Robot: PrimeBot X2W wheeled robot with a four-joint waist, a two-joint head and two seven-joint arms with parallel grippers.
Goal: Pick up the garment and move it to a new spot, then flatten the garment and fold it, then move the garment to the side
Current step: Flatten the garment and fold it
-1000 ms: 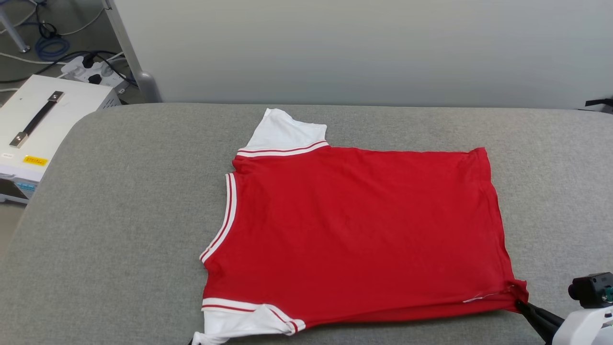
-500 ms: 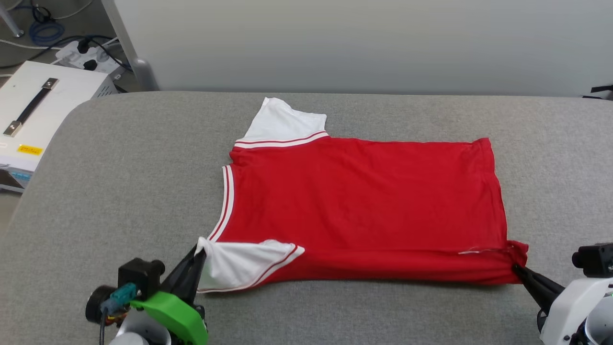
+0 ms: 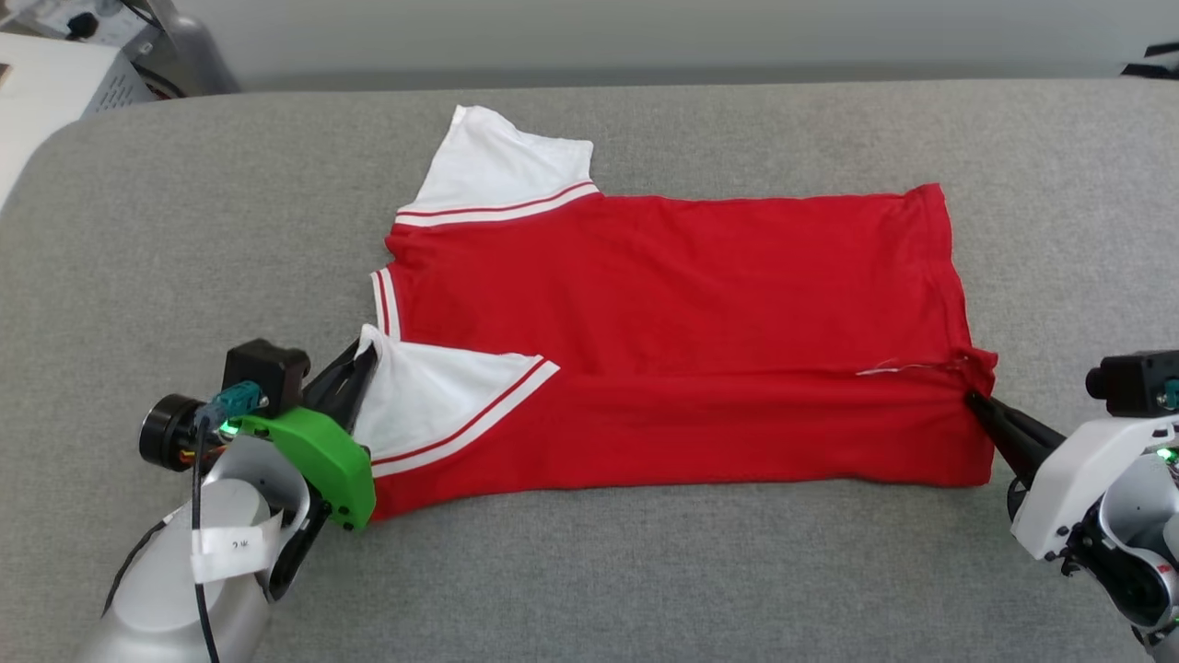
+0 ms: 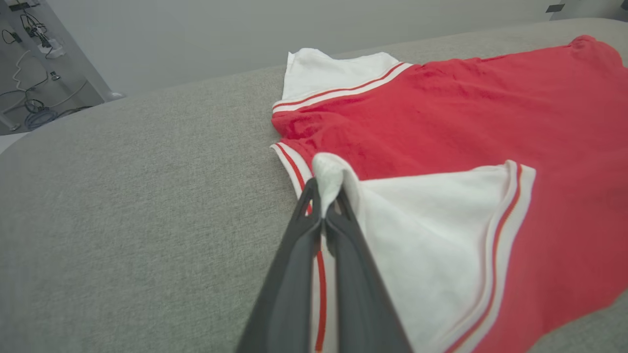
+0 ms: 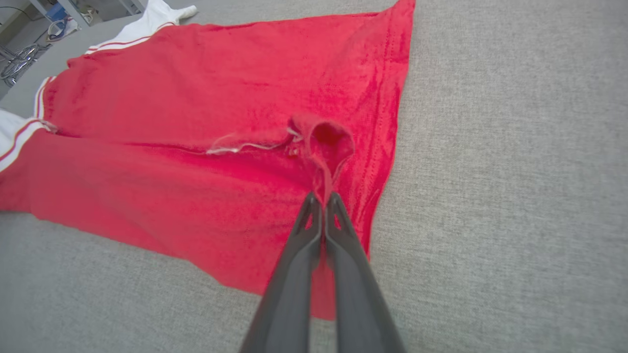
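Observation:
The garment (image 3: 682,304) is a red T-shirt with white sleeves, spread across the grey padded table (image 3: 184,230), collar to the left and hem to the right. Its near long edge is folded over the body. My left gripper (image 3: 364,354) is shut on the tip of the near white sleeve (image 4: 431,235), which lies turned over the red cloth. My right gripper (image 3: 972,398) is shut on the near hem corner (image 5: 324,142), lifted and bunched. The far sleeve (image 3: 502,170) lies flat.
A white equipment case (image 3: 46,92) stands beyond the table's far left corner, with a metal post (image 3: 189,41) beside it. Bare grey padding (image 3: 645,571) runs along the near side and to the left of the shirt.
Both grippers have carried the near edge of the shirt away from me and over its body, so the fold has widened. The camera has tilted down, shifting the whole scene upward.

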